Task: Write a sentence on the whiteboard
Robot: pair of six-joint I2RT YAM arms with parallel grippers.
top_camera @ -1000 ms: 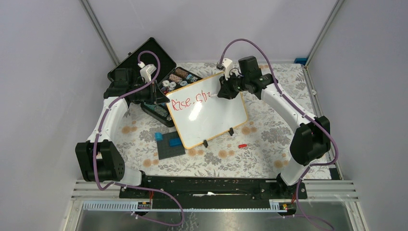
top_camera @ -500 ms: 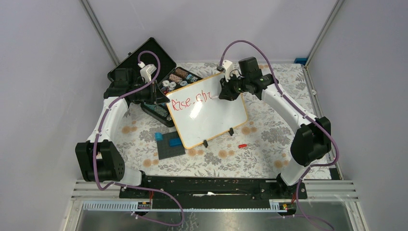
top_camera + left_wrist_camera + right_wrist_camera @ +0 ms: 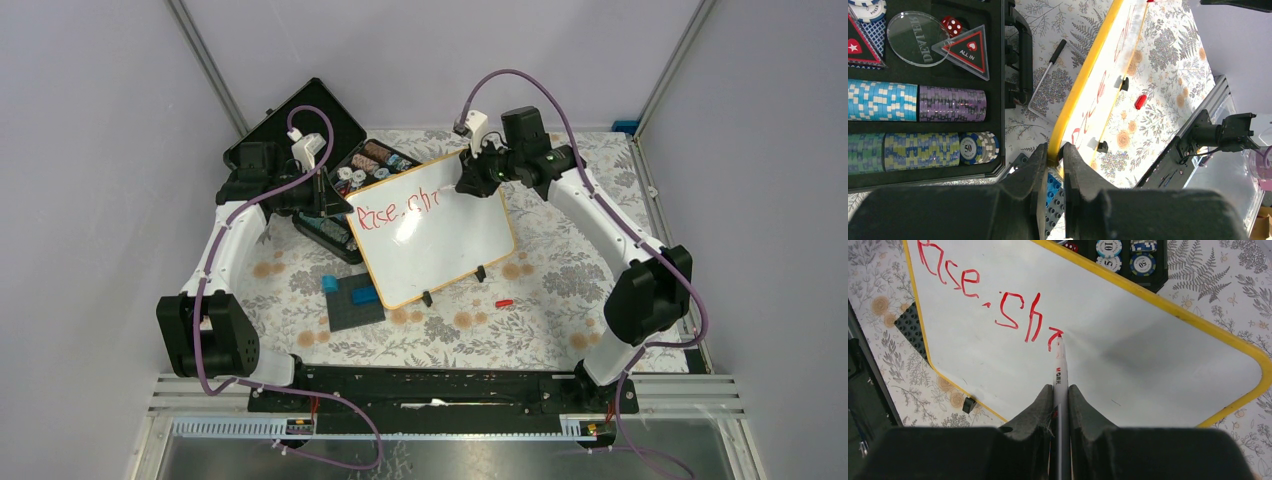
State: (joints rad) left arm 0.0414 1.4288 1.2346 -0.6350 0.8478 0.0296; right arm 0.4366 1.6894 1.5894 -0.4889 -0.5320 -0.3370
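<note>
Chip case [image 3: 272,127] close behind whiteboard [image 3: 440,245]; open room right.

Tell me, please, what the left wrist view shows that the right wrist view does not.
Only the left wrist: the left gripper clamped on the yellow edge of the whiteboard, a clear dealer button, a red cap. Only the right wrist: the right gripper holding the marker, tip on the board beside the legible red sentence, reading "rise sh". Both: the whiteboard, poker chips, floral tablecloth.
</note>
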